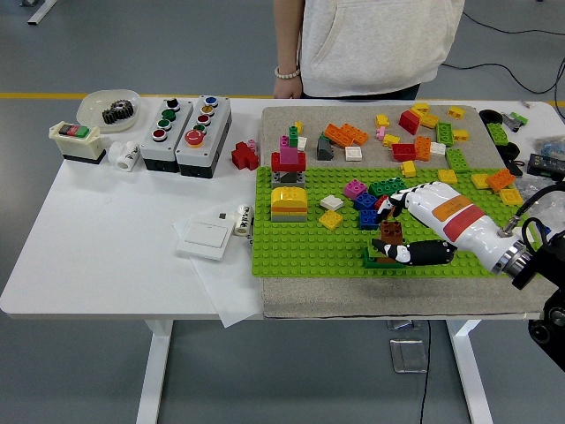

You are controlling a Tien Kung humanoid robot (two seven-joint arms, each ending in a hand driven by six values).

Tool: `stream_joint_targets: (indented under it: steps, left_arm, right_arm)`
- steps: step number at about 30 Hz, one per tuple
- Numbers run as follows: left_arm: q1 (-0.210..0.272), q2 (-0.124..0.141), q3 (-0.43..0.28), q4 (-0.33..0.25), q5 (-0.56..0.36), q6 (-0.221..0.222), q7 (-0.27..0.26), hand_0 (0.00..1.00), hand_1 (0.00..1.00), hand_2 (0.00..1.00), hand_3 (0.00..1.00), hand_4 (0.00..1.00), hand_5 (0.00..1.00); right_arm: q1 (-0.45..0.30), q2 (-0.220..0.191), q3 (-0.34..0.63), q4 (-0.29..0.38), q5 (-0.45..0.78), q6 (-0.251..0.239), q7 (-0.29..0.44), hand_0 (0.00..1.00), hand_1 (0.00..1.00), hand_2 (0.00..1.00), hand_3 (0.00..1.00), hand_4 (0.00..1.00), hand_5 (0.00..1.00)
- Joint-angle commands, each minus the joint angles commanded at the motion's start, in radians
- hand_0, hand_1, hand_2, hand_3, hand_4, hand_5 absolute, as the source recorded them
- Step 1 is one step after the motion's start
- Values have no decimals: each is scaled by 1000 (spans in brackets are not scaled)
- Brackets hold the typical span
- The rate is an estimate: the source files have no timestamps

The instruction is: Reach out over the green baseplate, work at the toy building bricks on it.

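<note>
The green baseplate lies on a grey mat at the table's right half. My right hand, white with black fingers, reaches in low from the right, open. Its fingers rest by a red brick and blue bricks. Its thumb lies flat along the plate's front, beside a small stack topped by a brown brick. That stack stands between thumb and fingers, ungrasped. A yellow-orange stack and a red tower stand at the plate's left.
Loose bricks are scattered on the mat behind the plate. Two button boxes, a bowl with a gear, a red brick and a white switch plate lie to the left. A person stands behind, one hand at the far edge.
</note>
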Motion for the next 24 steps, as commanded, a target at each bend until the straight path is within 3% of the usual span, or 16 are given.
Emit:
stream_joint_targets:
  steps: [24]
  left_arm:
    - [-6,0,-1,-2,1,-1,1,482,576,633,578,602,673]
  right_arm:
    - [-35,-4,21,-4,-25,7,6,477,466,536,540,681,544]
